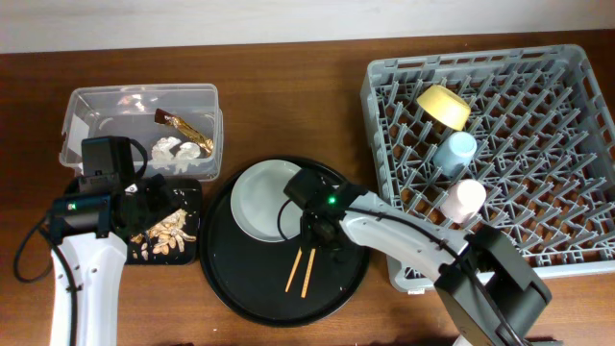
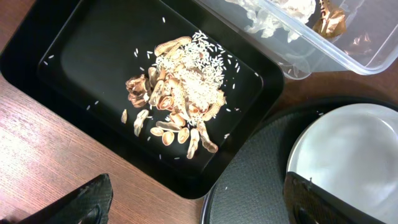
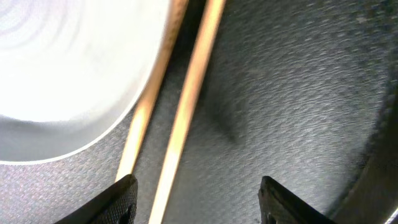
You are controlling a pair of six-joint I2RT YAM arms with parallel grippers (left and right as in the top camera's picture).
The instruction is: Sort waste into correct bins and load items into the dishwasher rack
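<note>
The wooden chopsticks (image 1: pixel 301 269) lie on the large round black tray (image 1: pixel 240 288), beside the pale grey plate (image 1: pixel 261 199). My right gripper (image 1: pixel 313 234) is open low over them; in the right wrist view one chopstick (image 3: pixel 186 106) lies between the fingers (image 3: pixel 198 199), the other under the left finger. My left gripper (image 2: pixel 199 205) is open and empty beside the shallow black tray (image 1: pixel 192 192) holding food scraps (image 2: pixel 180 99). The clear box (image 1: pixel 96 101) holds tissue wads (image 1: pixel 178 154) and the shiny wrapper (image 1: pixel 187 127). The rack (image 1: pixel 577 250) holds the yellow bowl (image 1: pixel 443 105), blue cup (image 1: pixel 455 152) and pink cup (image 1: pixel 461 200).
The rack fills the right side of the wooden table (image 1: pixel 288 77). The clear box and shallow tray stand at the left, the round tray in the middle. A black cable (image 1: pixel 24 255) loops at the far left.
</note>
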